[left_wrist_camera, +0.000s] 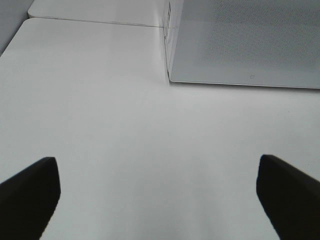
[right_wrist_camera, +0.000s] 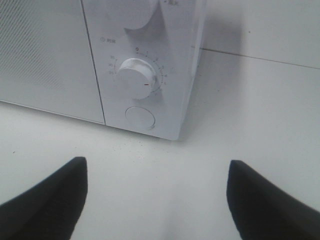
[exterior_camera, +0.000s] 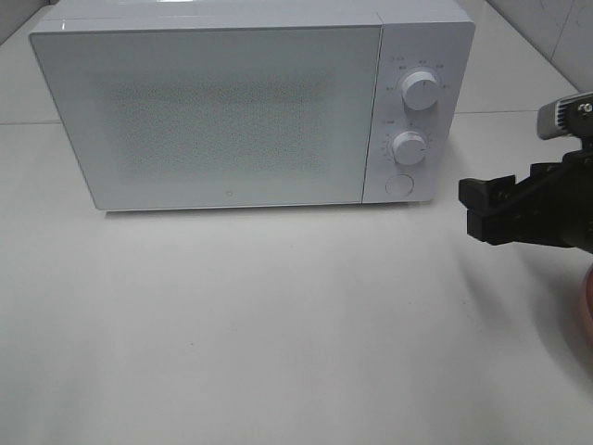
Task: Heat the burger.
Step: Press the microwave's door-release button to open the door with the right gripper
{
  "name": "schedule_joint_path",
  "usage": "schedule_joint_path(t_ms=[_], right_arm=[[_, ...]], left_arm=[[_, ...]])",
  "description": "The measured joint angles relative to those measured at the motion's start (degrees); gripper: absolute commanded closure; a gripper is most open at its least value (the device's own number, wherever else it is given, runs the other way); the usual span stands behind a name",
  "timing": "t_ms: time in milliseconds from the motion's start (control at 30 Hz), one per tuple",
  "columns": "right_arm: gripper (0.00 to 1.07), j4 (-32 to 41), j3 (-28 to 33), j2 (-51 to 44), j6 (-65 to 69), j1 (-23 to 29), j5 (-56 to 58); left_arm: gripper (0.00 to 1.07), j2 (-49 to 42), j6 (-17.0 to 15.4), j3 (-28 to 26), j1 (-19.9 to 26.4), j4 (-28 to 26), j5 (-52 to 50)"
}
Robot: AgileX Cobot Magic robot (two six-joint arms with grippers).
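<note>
The burger is out of view in all three views. A white microwave (exterior_camera: 222, 111) stands at the back of the table with its door shut. My right gripper (exterior_camera: 474, 209) hovers open and empty to the right of its control panel, fingers pointing left toward it. The right wrist view shows that gripper (right_wrist_camera: 156, 167) facing the lower knob (right_wrist_camera: 135, 77) and the round button (right_wrist_camera: 140, 118). My left gripper (left_wrist_camera: 156, 162) is open and empty over bare table, with the microwave's (left_wrist_camera: 245, 45) left front corner ahead of it. It does not appear in the exterior high view.
An upper knob (exterior_camera: 419, 92), a lower knob (exterior_camera: 408, 146) and a round button (exterior_camera: 399, 184) sit on the microwave's right panel. A pinkish-red curved rim (exterior_camera: 586, 311) peeks in at the right edge, below the right arm. White table (exterior_camera: 278, 324) stretches in front.
</note>
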Motion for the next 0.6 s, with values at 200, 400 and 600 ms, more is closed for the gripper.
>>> schedule_joint_path(t_ms=[200, 400, 600], right_arm=[[0.34, 7.51, 0.00, 3.61, -3.95, 5.67, -6.76], [0.34, 16.50, -0.06, 6.99, -7.51, 12.09, -13.75], [0.34, 24.58, -0.11, 10.54, -8.48, 18.16, -18.28]], left_arm=[[0.07, 0.00, 0.00, 0.00, 0.00, 0.00, 0.00], [0.07, 0.00, 0.00, 0.00, 0.00, 0.00, 0.00], [0.07, 0.00, 0.00, 0.00, 0.00, 0.00, 0.00]])
